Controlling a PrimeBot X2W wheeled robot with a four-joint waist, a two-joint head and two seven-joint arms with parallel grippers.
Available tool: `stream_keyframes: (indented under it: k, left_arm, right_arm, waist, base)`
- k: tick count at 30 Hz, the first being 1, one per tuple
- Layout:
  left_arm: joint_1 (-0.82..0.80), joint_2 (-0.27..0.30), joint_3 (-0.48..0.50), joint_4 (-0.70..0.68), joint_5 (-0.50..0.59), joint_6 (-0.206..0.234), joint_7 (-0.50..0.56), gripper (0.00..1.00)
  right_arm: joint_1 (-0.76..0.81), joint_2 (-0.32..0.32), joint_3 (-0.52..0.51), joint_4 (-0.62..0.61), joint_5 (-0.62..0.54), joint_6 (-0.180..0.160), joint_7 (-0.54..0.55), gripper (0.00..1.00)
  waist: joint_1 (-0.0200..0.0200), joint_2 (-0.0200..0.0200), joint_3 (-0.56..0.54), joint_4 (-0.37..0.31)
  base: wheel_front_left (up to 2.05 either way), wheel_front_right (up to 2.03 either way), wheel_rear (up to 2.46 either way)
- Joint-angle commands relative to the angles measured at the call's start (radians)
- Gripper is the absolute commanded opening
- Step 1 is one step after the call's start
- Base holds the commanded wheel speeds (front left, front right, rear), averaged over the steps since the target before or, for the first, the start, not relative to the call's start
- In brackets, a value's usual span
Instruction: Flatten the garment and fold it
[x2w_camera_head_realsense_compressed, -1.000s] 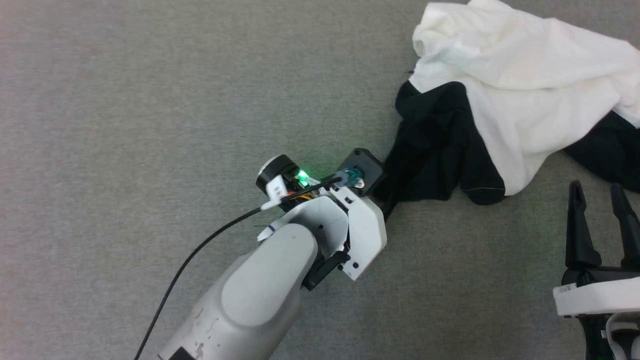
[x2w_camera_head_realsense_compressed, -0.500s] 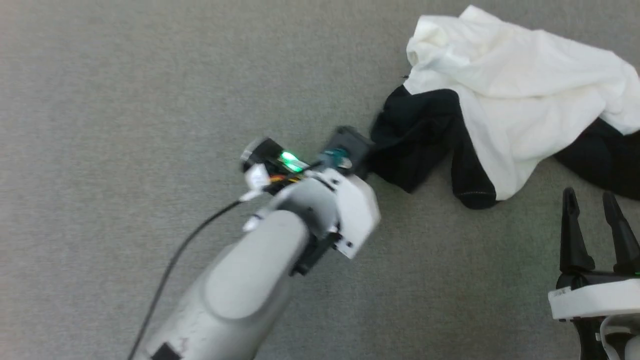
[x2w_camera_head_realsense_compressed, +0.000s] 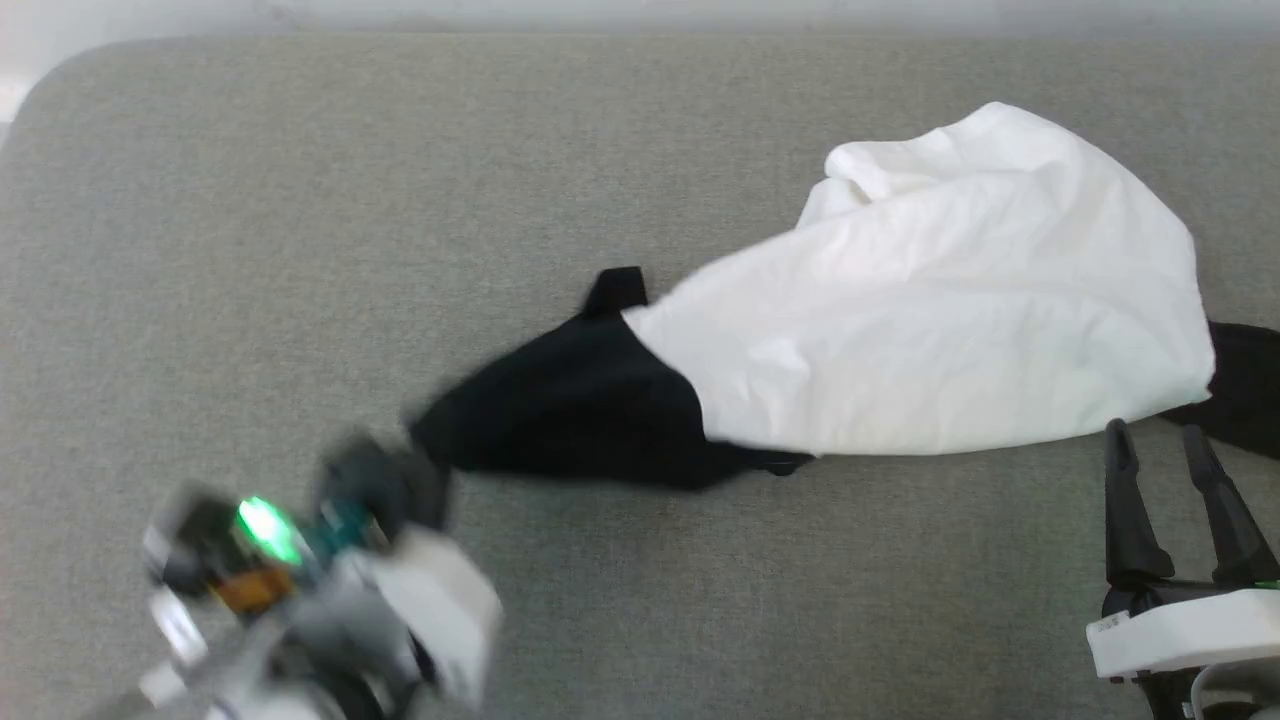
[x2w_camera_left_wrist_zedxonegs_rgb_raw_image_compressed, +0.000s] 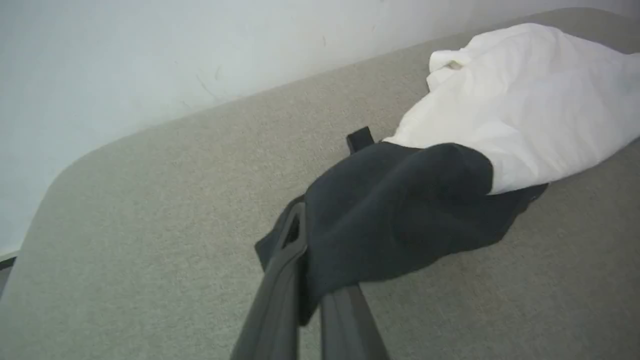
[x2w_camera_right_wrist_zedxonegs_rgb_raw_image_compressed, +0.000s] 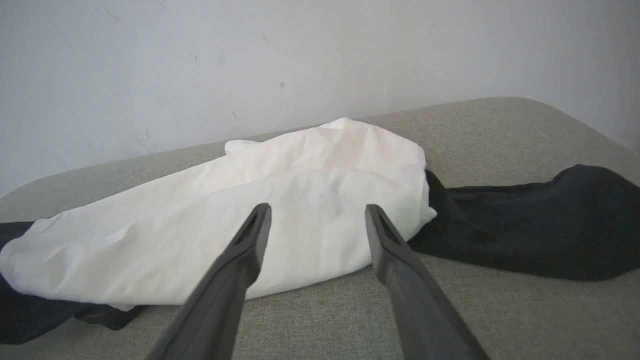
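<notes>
left gripper (x2w_camera_left_wrist_zedxonegs_rgb_raw_image_compressed: 301, 235), blurred at lower left in my head view, is clamped on a black sleeve of the shirt (x2w_camera_head_realsense_compressed: 950, 320); its white body lies right of centre on the grey pad (x2w_camera_head_realsense_compressed: 250, 250). right gripper (x2w_camera_head_realsense_compressed: 1152, 440), lower right, gapes empty just beside it.

We see a soft, matt cloth garment (x2w_camera_head_realsense_compressed: 940, 330), white in the body and black in the sleeves. Its white part creases finely and takes the light without shine, while the black sleeve (x2w_camera_left_wrist_zedxonegs_rgb_raw_image_compressed: 400, 220) looks denser and duller (a thin stitched hem shows at one edge). The grey table covering (x2w_camera_head_realsense_compressed: 300, 250) is a rough, felt-like weave with a speckled nap. The right gripper (x2w_camera_head_realsense_compressed: 1152, 428) has smooth dark plastic fingers with a faint sheen, set in a white, slightly glossy plastic housing (x2w_camera_head_realsense_compressed: 1180, 635). The pale painted wall (x2w_camera_right_wrist_zedxonegs_rgb_raw_image_compressed: 250, 60) looks matt and lightly scuffed.
</notes>
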Motion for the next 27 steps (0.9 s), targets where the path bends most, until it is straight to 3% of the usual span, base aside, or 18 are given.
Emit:
stream_keyframes:
  k: [1, 4, 8, 9, 10, 11, 14, 22, 27]
  left_arm:
    - [0.077, -0.021, -0.022, -0.022, -0.021, 0.012, -0.011, 0.00]
    - [0.162, -0.069, -0.090, 0.012, -0.074, -0.008, -0.054, 0.00]
    - [0.177, -0.157, -0.187, 0.141, -0.126, -0.067, -0.110, 0.00]
    - [0.171, -0.181, -0.196, 0.170, -0.141, -0.077, -0.128, 0.16]
    - [0.161, -0.196, -0.202, 0.194, -0.146, -0.085, -0.148, 0.49]
    - [0.150, -0.208, -0.202, 0.211, -0.152, -0.092, -0.167, 1.00]
    - [0.121, -0.230, -0.164, 0.215, -0.188, -0.099, -0.218, 1.00]
    - [0.080, -0.182, -0.024, 0.014, -0.331, -0.127, -0.199, 1.00]
    - [0.014, -0.134, 0.029, 0.029, -0.291, -0.115, -0.187, 1.00]
  right_arm:
    - [0.011, 0.002, -0.001, -0.004, -0.005, -0.001, 0.006, 1.00]
    - [0.012, 0.002, 0.005, -0.007, -0.010, -0.001, 0.017, 1.00]
    - [0.009, 0.002, 0.016, -0.013, -0.016, -0.001, 0.032, 1.00]
    - [0.008, 0.002, 0.018, -0.014, -0.018, -0.001, 0.035, 1.00]
    - [0.009, 0.002, 0.019, -0.016, -0.019, -0.001, 0.039, 1.00]
    - [0.010, 0.002, 0.019, -0.017, -0.021, -0.001, 0.041, 1.00]
    - [0.017, 0.002, 0.015, -0.023, -0.024, -0.001, 0.049, 1.00]
    - [0.022, 0.002, 0.022, -0.028, -0.021, -0.001, 0.059, 1.00]
    - [0.008, 0.002, 0.029, -0.034, -0.019, -0.001, 0.060, 1.00]
  waist:
    - [0.0002, -0.0001, -0.001, 0.012]
    - [0.0002, -0.0001, 0.003, 0.020]
    - [0.0002, -0.0001, 0.001, 0.029]
    - [0.0002, -0.0001, -0.001, 0.031]
    - [0.0002, -0.0001, -0.003, 0.032]
    - [0.0002, -0.0001, -0.006, 0.033]
    - [0.0002, -0.0001, -0.013, 0.038]
    - [0.0002, -0.0001, -0.013, 0.042]
    - [0.0002, -0.0001, 0.018, 0.040]
  base:
    - [0.00, 0.00, 0.00]
    - [0.00, 0.00, 0.00]
    - [0.00, 0.00, 0.00]
    - [0.00, 0.00, 0.00]
    - [0.00, 0.00, 0.00]
    - [0.00, 0.00, 0.00]
    - [0.00, 0.00, 0.00]
    - [0.00, 0.00, 0.00]
    - [0.00, 0.00, 0.00]
